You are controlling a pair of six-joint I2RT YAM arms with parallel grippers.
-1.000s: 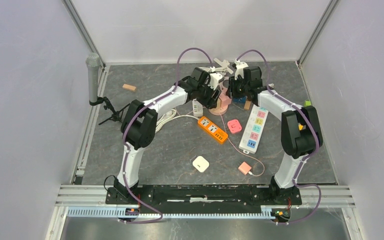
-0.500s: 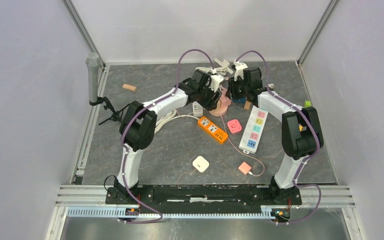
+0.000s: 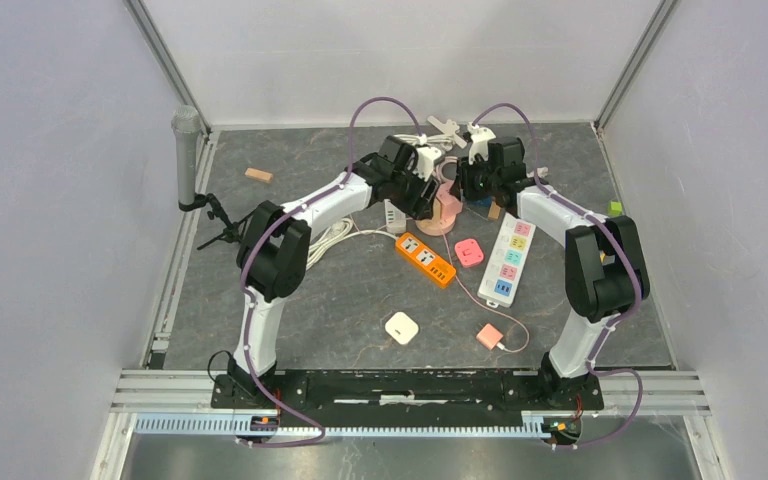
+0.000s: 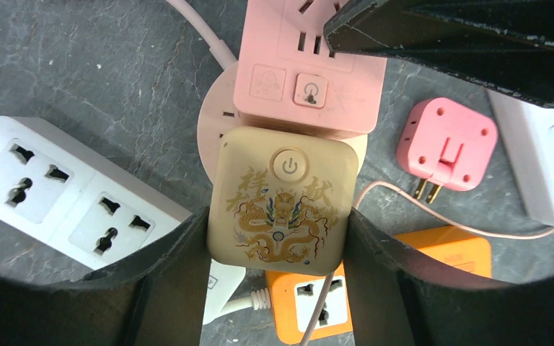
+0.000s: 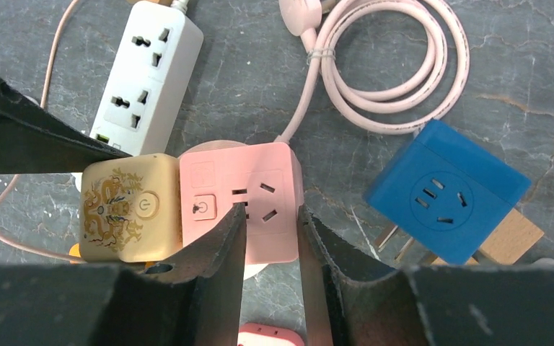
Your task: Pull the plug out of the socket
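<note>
Left fingers [image 4: 177, 277] clamp the cream plug [image 4: 281, 205]; right fingers [image 5: 213, 256], narrowly apart, overlie the pink socket [image 5: 263, 194].

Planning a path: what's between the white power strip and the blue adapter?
A pink cord crosses there over bare table, seen in the right wrist view.

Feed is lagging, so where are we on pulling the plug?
Done: left gripper clamps the beige plug; right gripper is at the pink socket, grip unclear. In hand: the pull. Remaining: separation, since plug and socket butt together.
</note>
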